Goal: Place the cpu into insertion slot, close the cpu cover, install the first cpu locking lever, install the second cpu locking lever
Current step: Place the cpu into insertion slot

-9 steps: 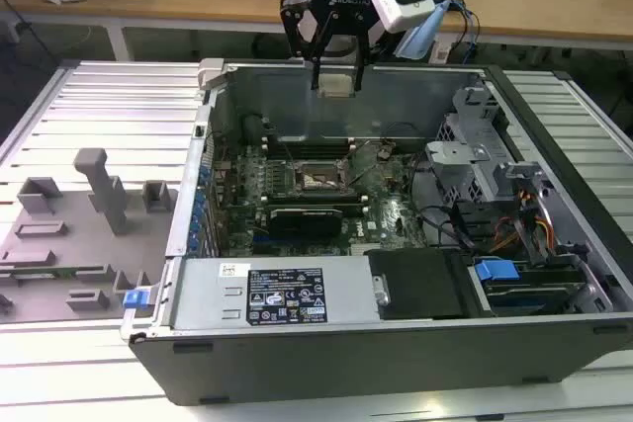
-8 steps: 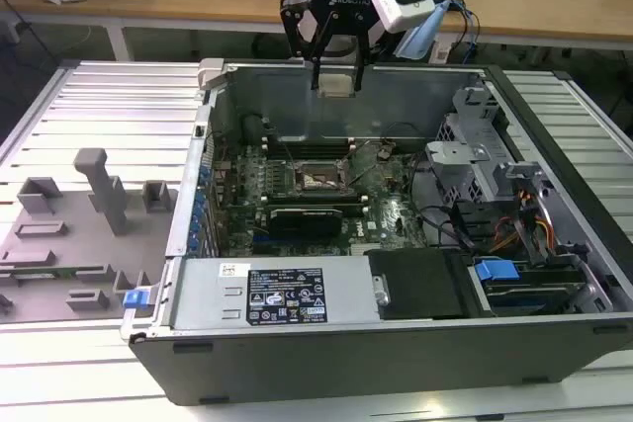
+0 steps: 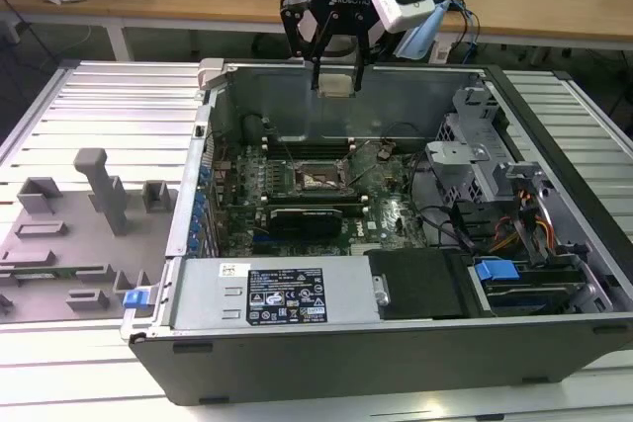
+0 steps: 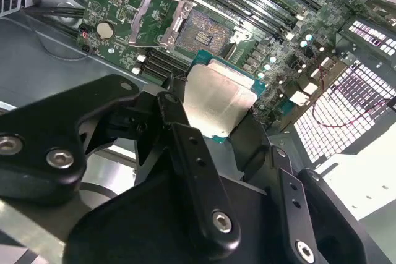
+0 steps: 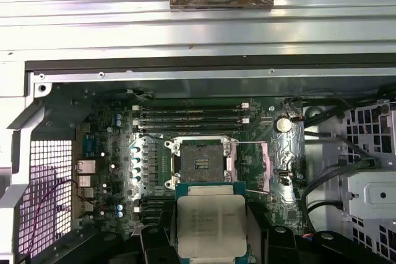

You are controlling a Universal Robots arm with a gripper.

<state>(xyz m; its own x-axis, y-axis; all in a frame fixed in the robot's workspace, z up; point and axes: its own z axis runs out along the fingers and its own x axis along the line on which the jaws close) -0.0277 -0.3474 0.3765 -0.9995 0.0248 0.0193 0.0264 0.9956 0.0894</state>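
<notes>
The claw [image 3: 336, 74] is clamped on the cpu [image 4: 218, 100], held in the air over the open computer case [image 3: 297, 368]. Beyond, the insertion slot [image 5: 201, 163] lies bare, at 6 o'clock from the claw in the exterior view, its cpu cover [image 4: 141, 20] swung open beside it. Judging by this, picking up the cpu is finished; inserting it and closing the cover remain.

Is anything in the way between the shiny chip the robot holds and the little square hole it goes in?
Nothing visible is. The gripper holds the cpu in the air above the open case. The insertion slot lies bare below, because the cpu cover is swung open beside it.
</notes>
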